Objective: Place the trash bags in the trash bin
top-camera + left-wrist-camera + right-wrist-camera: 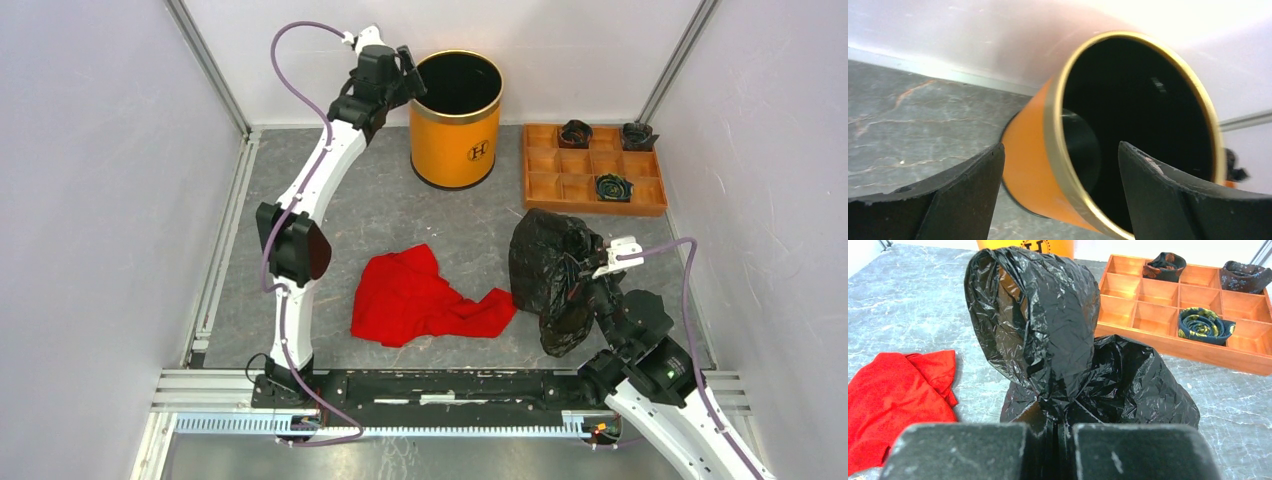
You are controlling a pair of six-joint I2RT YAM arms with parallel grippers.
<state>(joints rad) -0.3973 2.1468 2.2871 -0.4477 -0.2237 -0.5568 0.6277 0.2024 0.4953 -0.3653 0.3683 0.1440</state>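
Observation:
The trash bin (455, 140) is an orange-yellow cylinder with a gold rim, standing upright at the back centre. My left gripper (408, 72) hovers at its left rim, open and empty. In the left wrist view the open jaws of the left gripper (1060, 147) frame the bin's orange wall (1028, 150) and black inside. The trash bag (550, 265), crinkled glossy black plastic, bunches up on the table at the right. My right gripper (590, 290) is shut on a fold of it. In the right wrist view the bag (1048, 330) rises just beyond the right gripper (1050, 432).
A red cloth (420, 295) lies crumpled on the table between the arms. An orange-brown compartment tray (560, 185) sits back right, with rolled dark bundles (613, 187) in some cells. White walls close in the left, right and back sides.

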